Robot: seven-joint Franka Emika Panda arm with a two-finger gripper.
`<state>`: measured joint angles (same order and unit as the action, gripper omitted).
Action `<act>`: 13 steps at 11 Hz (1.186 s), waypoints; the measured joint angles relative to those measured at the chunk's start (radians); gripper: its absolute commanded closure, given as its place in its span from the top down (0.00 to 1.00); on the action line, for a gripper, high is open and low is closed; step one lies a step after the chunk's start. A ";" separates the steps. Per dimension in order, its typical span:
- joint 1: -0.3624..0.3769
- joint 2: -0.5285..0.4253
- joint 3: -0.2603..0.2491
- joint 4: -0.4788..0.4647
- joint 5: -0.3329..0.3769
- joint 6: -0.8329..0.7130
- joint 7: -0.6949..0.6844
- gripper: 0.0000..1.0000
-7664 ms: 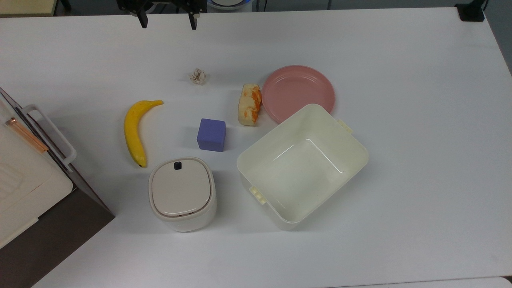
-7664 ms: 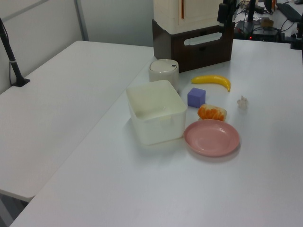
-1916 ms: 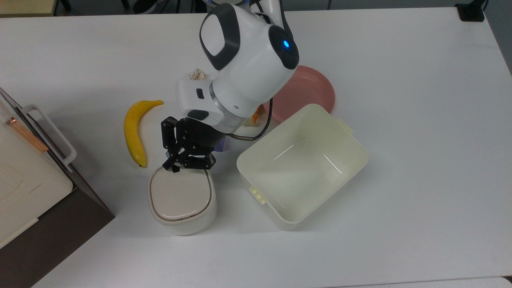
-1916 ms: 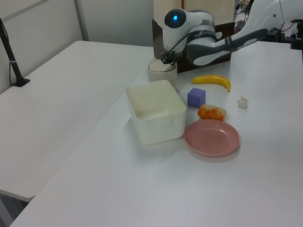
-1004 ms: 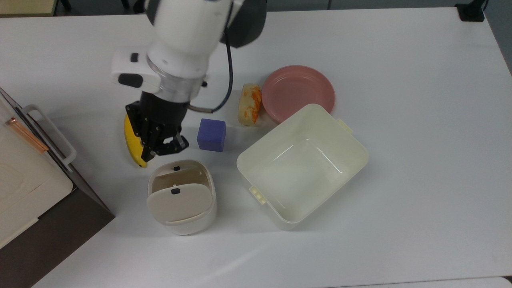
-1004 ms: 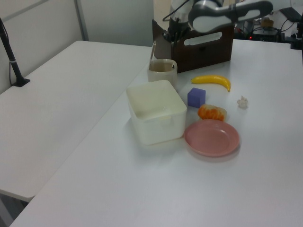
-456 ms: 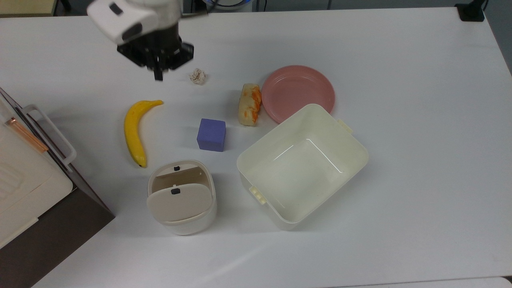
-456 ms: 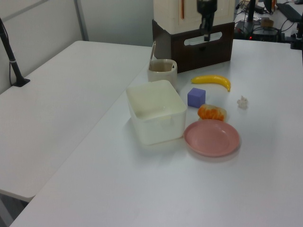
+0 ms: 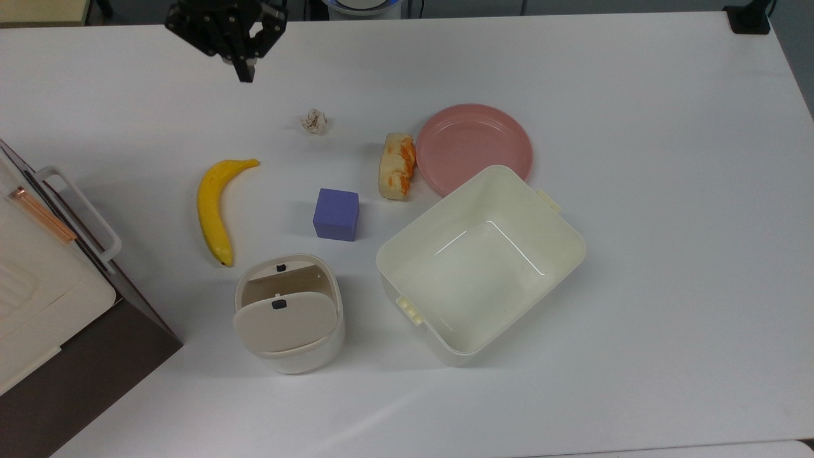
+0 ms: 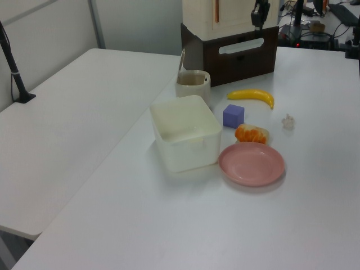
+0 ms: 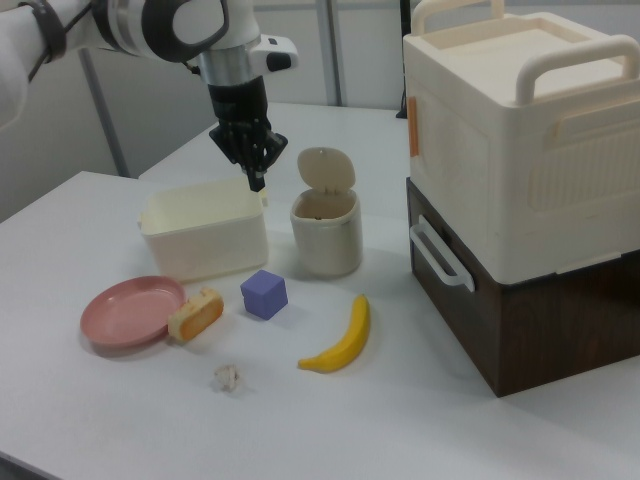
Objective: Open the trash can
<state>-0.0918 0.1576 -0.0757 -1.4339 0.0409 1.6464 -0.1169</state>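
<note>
The tool [image 9: 244, 71] hangs above the table [image 9: 636, 191] near the top view's upper left edge, its fingers pressed together with nothing between them; in the right view it [image 11: 256, 180] points down from the arm in front of the tub. Well apart from it, toward the top view's lower left, stands the trash can [image 9: 289, 343] with its lid [image 9: 281, 321] swung up on its hinge, so the hollow inside shows; in the right view the lid [image 11: 325, 168] stands upright above the can's mouth. A banana [image 9: 213, 210] lies just beside the can on the top view's left, and a purple cube [image 9: 336, 214] sits near it. The big open tub [image 9: 480, 264] stands on the top view's right of the can, touching a pink plate [image 9: 474, 147]. A piece of orange-streaked food [image 9: 397, 165] lies beside the plate, and a crumpled paper ball [image 9: 314, 121] lies farther up.
</note>
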 measured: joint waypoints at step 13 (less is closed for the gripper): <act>0.004 -0.121 -0.008 -0.104 0.002 0.026 0.000 1.00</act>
<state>-0.0879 0.0367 -0.0836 -1.5379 0.0426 1.6724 -0.1169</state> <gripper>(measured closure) 0.000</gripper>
